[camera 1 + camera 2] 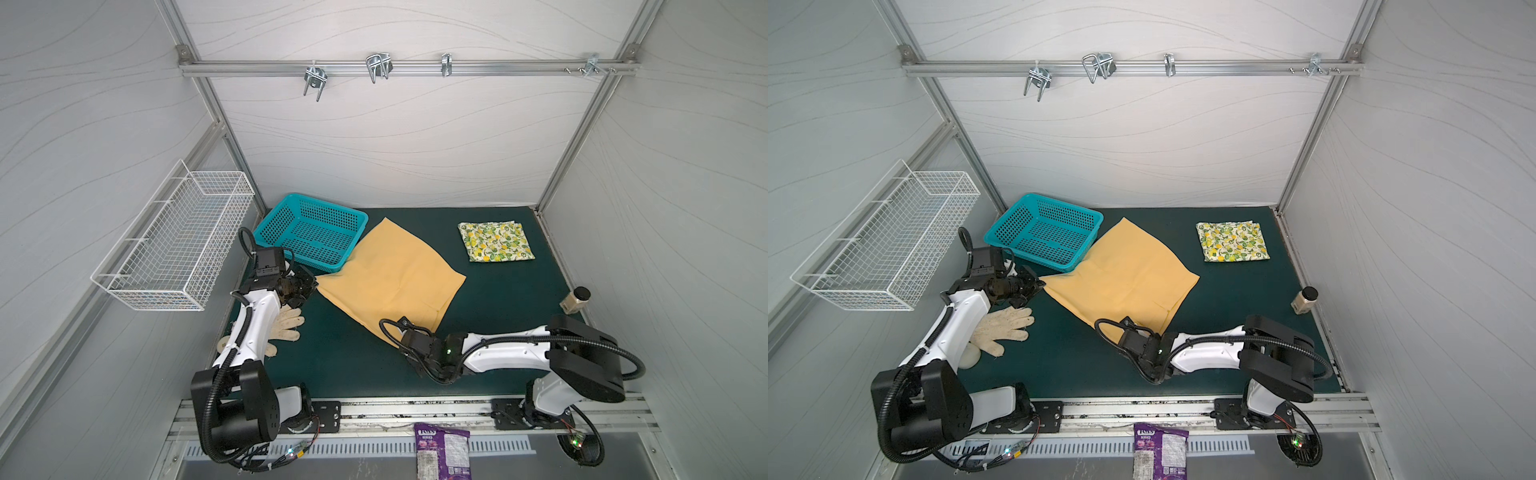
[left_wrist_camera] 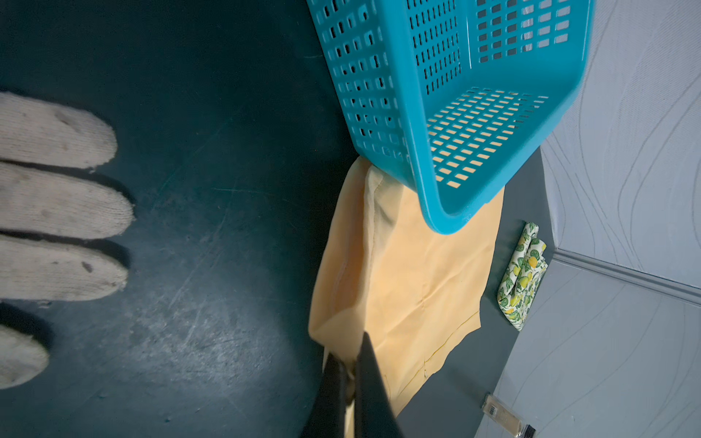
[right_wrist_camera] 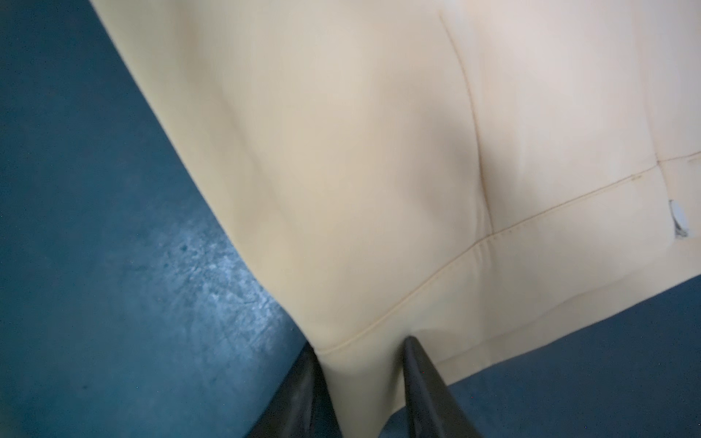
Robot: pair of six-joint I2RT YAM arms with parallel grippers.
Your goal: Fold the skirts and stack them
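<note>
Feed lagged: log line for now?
left tool: shut on yellow skirt corner | right tool: astride its near corner, grip unclear | lemon skirt: folded

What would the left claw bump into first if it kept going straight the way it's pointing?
The mustard-yellow cloth skirt: the left claw is shut on its edge. Beyond that, probably the teal perforated plastic basket whose corner overlaps the skirt, though depth is unclear.

Left arm reaches toward 1 o'clock, left gripper (image 2: 351,350) pinching the mustard skirt (image 2: 417,284); right arm toward 9 o'clock, right gripper (image 3: 360,347) part-open.
</note>
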